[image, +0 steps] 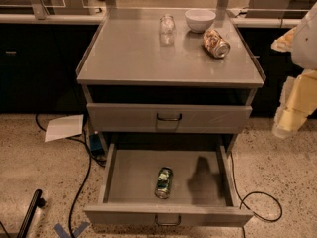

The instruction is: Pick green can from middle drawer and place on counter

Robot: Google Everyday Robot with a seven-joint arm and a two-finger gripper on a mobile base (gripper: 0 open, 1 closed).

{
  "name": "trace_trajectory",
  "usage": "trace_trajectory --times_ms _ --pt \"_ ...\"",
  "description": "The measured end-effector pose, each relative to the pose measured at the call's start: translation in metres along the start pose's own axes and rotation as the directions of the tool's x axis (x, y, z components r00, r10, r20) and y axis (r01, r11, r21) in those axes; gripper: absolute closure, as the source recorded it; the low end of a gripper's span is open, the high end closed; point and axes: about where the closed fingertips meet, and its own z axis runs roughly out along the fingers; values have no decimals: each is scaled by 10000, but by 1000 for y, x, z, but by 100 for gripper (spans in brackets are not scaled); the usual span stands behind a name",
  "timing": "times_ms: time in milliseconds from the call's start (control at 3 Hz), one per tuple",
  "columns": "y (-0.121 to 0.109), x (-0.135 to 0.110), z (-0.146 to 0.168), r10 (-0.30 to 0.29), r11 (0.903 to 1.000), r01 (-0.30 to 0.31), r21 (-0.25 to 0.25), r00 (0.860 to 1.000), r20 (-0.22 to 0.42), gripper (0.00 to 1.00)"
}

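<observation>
The green can (pixel 164 182) lies on its side on the floor of the middle drawer (pixel 129 175), which is pulled out towards me. The counter (pixel 133 53) is the grey cabinet top above it. My gripper (pixel 286 127) hangs at the far right edge of the camera view, pale and blurred, to the right of the cabinet and higher than the shut upper drawer (pixel 168 117). It is well apart from the can and holds nothing that I can see.
On the counter's back stand a clear glass jar (pixel 167 25) and a white bowl (pixel 200 20); an orange-brown and silver can (pixel 216 43) lies on its side at the back right. Cables (pixel 81 182) and a sheet of paper (pixel 64 127) lie on the floor at left; another cable (pixel 257 202) lies at right.
</observation>
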Motion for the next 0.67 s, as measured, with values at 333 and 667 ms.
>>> trace_trajectory --times_ms 333,667 --pt "-1 -1 0 -35 10000 35 24 10000 -20 0" --pt "-7 -14 7 745 9960 -765 467 9963 431 0"
